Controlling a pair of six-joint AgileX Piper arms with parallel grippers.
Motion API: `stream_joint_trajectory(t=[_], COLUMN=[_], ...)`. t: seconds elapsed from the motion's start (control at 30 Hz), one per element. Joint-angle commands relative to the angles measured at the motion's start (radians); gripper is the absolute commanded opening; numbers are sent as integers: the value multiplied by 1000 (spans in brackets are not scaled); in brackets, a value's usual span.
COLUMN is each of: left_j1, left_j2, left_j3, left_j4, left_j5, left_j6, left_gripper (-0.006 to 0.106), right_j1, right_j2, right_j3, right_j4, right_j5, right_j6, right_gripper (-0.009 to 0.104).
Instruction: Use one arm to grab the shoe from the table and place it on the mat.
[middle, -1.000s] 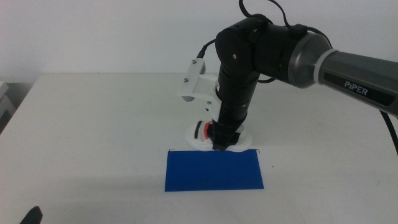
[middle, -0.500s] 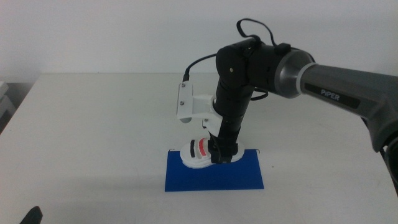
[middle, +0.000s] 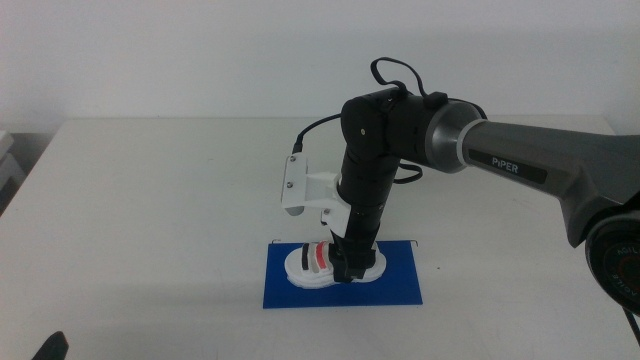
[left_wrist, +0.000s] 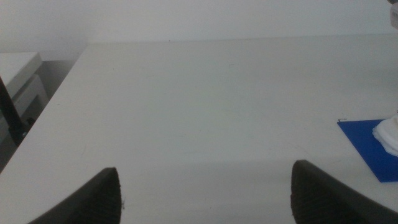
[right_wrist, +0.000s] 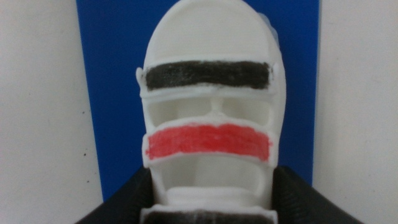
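White "PiPER" lettering marks the arm (middle: 500, 165) gripping the shoe (middle: 318, 264).

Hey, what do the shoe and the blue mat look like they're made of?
The shoe looks like moulded or printed rigid white plastic: matte, one-piece shell, with black and red straps whose rough colour looks painted on. The mat seems a thin, flat sheet, maybe card or foam; uniform matte blue, crisp edges, no visible weave. The right gripper holds the shoe over it.
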Motion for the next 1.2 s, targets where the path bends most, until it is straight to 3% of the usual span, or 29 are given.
stream_joint_trajectory(t=[0.0,0.03,0.07,0.17,0.27,0.43,0.87,1.07,1.17], left_j1=[-5,-5,-5,-5,-5,-5,-5,-5,-5], left_j2=[-13,-13,-13,-13,-13,-13,-13,-13,-13], left_j3=[7,7,7,7,7,7,7,7,7], left_j4=[-7,-7,-7,-7,-7,-7,-7,-7,-7], left_j5=[-81,-81,-81,-81,-81,-81,-81,-81,-81], left_j6=[-5,-5,-4,-4,-4,-4,-5,-5,-5], left_gripper=[94,94,94,94,94,94,94,94,94], right_j1=[-9,-8,-9,-9,-9,-45,-301,-370,-399], right_j2=[-51,-51,-51,-58,-95,-292,-1056,-1394,-1537], right_j3=[-20,-20,-20,-20,-20,127,837,1159,1276], right_j4=[-7,-7,-6,1,4,9,68,-38,-64], right_j5=[-9,-9,-6,-11,-15,-124,-649,-930,-992], right_j6=[-12,-12,-12,-10,27,119,559,750,812], right_gripper=[-1,1,57,77,89,92,86,83,82])
